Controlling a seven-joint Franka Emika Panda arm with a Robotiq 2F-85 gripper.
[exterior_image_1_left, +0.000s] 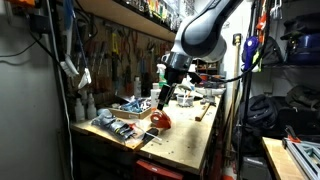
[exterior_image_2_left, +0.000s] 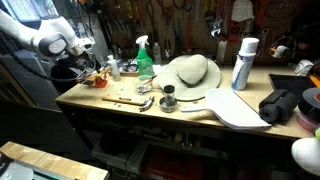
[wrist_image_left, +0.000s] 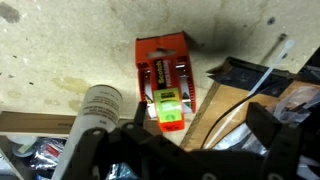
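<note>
Fingers (wrist_image_left: 88, 150) spread wide with nothing between them. Both dark finger frames show along the bottom of the wrist view, well apart. They hang above a red plastic tape dispenser with a green label (wrist_image_left: 163, 78) and do not touch it. The dispenser lies flat on the pale, stained wooden worktop (wrist_image_left: 60, 50), its green-label end toward the fingers. In an exterior view the fingers (exterior_image_1_left: 163, 98) point down over the same dispenser (exterior_image_1_left: 160, 119), close above it. It sits toward one short end of the worktop (exterior_image_1_left: 190, 145), roughly midway between the wall edge and the front edge. A white cylindrical container with a printed label (wrist_image_left: 100, 103) stands just beside the dispenser, near one finger. A flat brown wooden slat (wrist_image_left: 215, 115) lies on the dispenser's other side, and past it a thin white stick (wrist_image_left: 268, 62) rests across a dark flat item. A pale brown tray of small blue parts (exterior_image_1_left: 130, 104) sits nearer the wall edge, with loose clutter toward that end's corner. In an exterior view the white robot arm (exterior_image_2_left: 50, 42) reaches in over that same short end. Along the rest of the worktop stand a green plastic spray bottle (exterior_image_2_left: 145, 58), a pale straw hat (exterior_image_2_left: 190, 72) and a tall white-and-blue aerosol can (exterior_image_2_left: 243, 62). A white paddle-shaped board (exterior_image_2_left: 238, 108) lies at the front edge. A black cloth bag (exterior_image_2_left: 283, 103) sits toward the far short end, well apart from the fingers.
</note>
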